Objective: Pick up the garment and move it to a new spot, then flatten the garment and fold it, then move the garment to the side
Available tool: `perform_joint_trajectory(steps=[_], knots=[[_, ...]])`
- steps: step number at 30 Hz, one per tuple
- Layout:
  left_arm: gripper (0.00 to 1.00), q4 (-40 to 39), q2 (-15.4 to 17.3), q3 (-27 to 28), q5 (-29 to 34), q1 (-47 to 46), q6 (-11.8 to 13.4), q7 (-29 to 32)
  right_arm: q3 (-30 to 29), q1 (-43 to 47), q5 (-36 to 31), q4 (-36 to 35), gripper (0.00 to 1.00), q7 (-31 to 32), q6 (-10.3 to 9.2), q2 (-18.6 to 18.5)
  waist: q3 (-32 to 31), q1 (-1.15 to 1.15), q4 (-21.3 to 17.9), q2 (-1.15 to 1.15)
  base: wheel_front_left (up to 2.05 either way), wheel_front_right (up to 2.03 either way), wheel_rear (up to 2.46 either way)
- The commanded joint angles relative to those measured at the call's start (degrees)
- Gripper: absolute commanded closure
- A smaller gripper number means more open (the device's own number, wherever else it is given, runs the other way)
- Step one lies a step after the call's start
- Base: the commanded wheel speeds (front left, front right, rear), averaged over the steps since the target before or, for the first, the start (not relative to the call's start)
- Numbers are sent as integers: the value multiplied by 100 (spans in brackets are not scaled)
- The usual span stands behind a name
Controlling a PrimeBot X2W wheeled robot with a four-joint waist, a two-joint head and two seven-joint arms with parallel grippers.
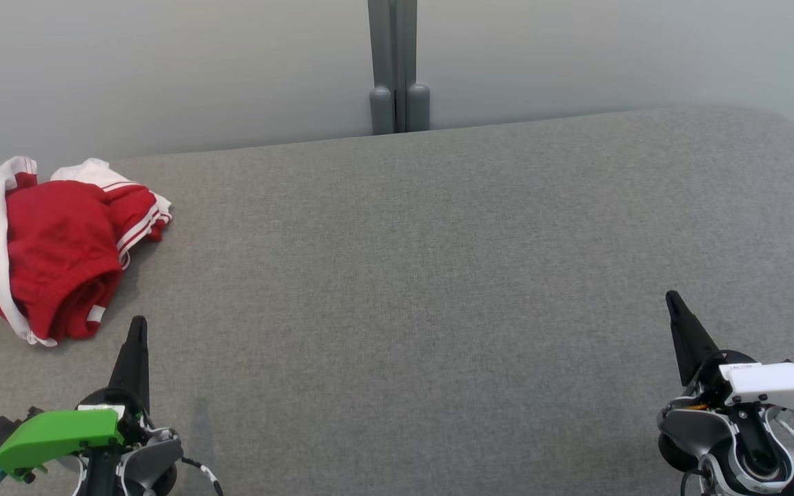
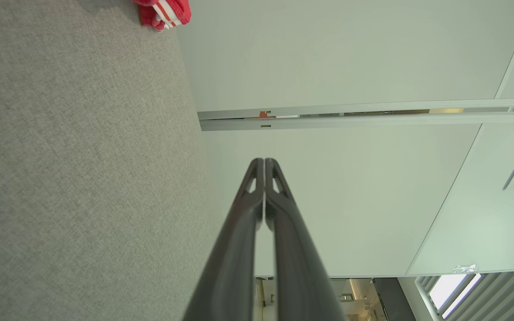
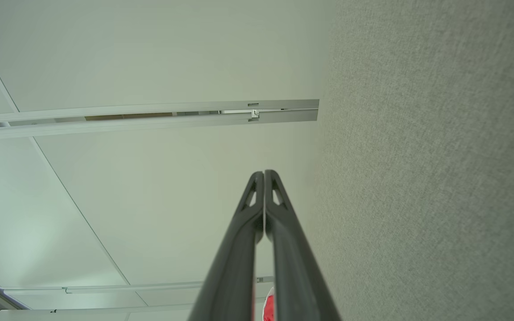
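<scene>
The garment [image 1: 52, 251] is a crumpled red piece with white stripes, heaped at the far left of the grey table [image 1: 438, 275]. A corner of the garment [image 2: 165, 11] also peeks in at the top of the left wrist view. My left gripper [image 1: 138, 322] stands at the lower left, just below and to the right of the heap, fingertips pressed together and holding nothing. My right gripper [image 1: 671, 296] rests at the lower right, far from the garment, likewise shut and empty. In both wrist views the two dark fingers [image 2: 263, 161] [image 3: 263, 173] meet at their tips.
A pale partition wall with a grey upright post [image 1: 397, 65] runs behind the table's far edge. The table's corner rounds off at the upper right [image 1: 783, 124]. Wide grey surface lies between the two grippers.
</scene>
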Motion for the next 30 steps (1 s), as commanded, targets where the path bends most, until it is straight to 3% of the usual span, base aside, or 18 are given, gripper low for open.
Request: perform_joint_trajectory(steps=[1,30], knots=[[100,-8,20,3,1,-63,-34,13,-4,-31,40,-28,100,13,2,-24,0,0,0,0,0,0,0],[100,-8,20,3,1,-63,-34,13,-4,-31,40,-28,100,13,2,-24,0,0,0,0,0,0,0]])
